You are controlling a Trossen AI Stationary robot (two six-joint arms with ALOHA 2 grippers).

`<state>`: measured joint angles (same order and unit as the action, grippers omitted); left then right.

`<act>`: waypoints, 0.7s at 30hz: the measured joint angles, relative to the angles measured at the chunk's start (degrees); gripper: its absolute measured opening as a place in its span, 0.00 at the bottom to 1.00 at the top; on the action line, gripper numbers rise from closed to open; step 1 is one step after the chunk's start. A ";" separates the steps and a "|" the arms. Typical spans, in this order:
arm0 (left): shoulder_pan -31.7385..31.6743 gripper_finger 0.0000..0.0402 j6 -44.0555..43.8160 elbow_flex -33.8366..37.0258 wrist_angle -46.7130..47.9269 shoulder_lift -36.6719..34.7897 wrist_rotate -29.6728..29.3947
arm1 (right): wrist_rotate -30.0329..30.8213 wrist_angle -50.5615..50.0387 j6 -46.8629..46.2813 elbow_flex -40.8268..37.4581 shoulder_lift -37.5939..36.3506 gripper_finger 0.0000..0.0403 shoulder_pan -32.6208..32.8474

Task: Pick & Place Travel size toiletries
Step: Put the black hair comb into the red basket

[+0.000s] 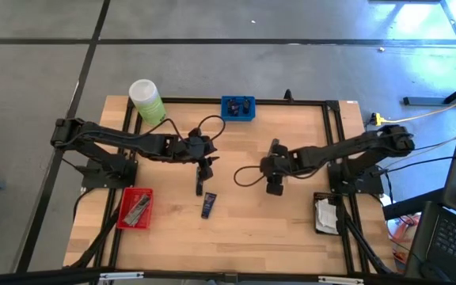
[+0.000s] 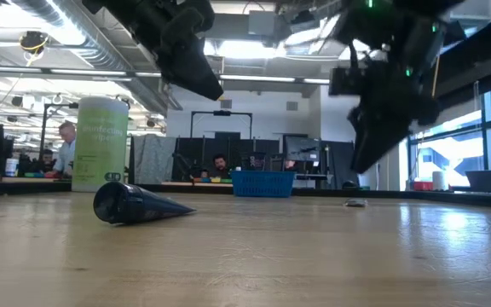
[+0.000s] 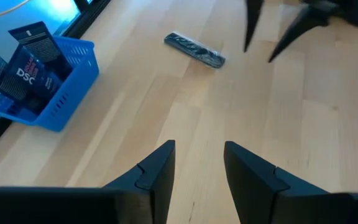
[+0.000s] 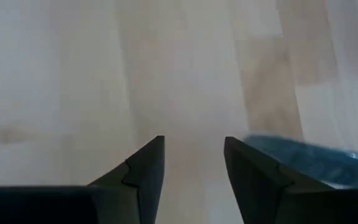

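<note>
With both arms hanging over the middle of the worktop (image 1: 291, 229), the step in hand looks like a fresh pick, and the nearest loose toiletries are the dark navy tube (image 1: 208, 206), lying just below centre in the high view, and a small dark item (image 1: 199, 188) touching or just beside its upper end. To do it well, the right arm should come down with a finger on either side of the slim packet beside it, close only once the tips are near the wood, and keep clear of the left arm beside it. The left pincer (image 1: 205, 168) hovers just above those two items, fingers part spread and holding nothing; its wrist view shows a slim dark packet (image 3: 194, 50) on bare wood ahead and the blue tray (image 3: 55, 93) of dark sachets at the frame's left. The right pincer (image 1: 275, 188), right of centre, is spread and empty, with a clear bluish packet (image 4: 316, 160) beside one finger. In the low view a dark cone (image 2: 135, 205) lies on its side at the left.
</note>
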<state>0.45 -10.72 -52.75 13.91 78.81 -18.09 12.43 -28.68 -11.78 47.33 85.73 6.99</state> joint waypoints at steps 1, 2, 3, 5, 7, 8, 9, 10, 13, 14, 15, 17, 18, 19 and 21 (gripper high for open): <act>0.00 0.34 0.00 0.00 0.02 0.00 0.01 | 0.11 0.30 0.19 -0.90 0.00 0.43 -0.56; 0.00 0.34 0.00 0.00 -0.01 0.00 0.02 | 0.39 0.87 0.26 -1.85 0.00 0.43 -1.09; 0.00 0.34 0.00 0.00 -0.02 0.00 0.02 | 0.36 1.85 0.28 -2.96 0.00 0.43 -1.60; 0.00 0.34 -0.02 0.00 -0.02 0.00 0.04 | 0.12 4.38 0.46 -5.14 0.00 0.44 -2.64; 0.00 0.33 -0.02 0.00 -0.04 0.00 0.04 | 0.10 7.08 0.92 -7.21 0.00 0.43 -3.80; 0.00 0.33 -0.03 0.00 -0.04 0.00 0.06 | 0.09 8.46 1.41 -8.22 0.00 0.43 -4.54; 0.00 0.33 -0.04 0.00 -0.04 0.00 0.07 | 0.11 9.80 1.76 -9.13 0.00 0.43 -5.27; 0.00 0.33 -0.04 0.00 -0.07 0.00 0.09 | 0.11 11.21 2.06 -9.96 0.00 0.42 -5.92; 0.00 0.33 -0.04 0.00 -0.07 0.00 0.11 | 0.14 14.21 2.96 -12.13 0.00 0.40 -7.88; 0.00 0.33 -0.04 0.00 -0.09 0.00 0.11 | 0.12 14.65 3.19 -12.62 0.00 0.40 -8.52; 0.00 0.33 -0.04 0.00 -0.09 0.00 0.11 | 0.14 15.36 3.23 -13.04 0.01 0.40 -9.08; 0.00 0.33 -0.04 0.00 -0.10 0.00 0.13 | 0.17 16.51 3.23 -13.61 0.00 0.39 -9.91; 0.00 0.33 -0.04 0.00 -0.11 0.00 0.13 | 0.15 16.80 3.18 -13.95 0.00 0.39 -10.22; 0.00 0.33 -0.04 0.00 -0.11 0.00 0.13 | 0.20 17.17 2.97 -14.25 0.00 0.38 -10.50; 0.00 0.33 -0.04 0.00 -0.11 0.00 0.13 | 0.63 17.78 1.97 -14.59 0.00 0.38 -10.92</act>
<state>0.45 -10.76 -52.75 13.80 78.81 -17.96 13.06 -10.90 -9.82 32.74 85.73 -3.93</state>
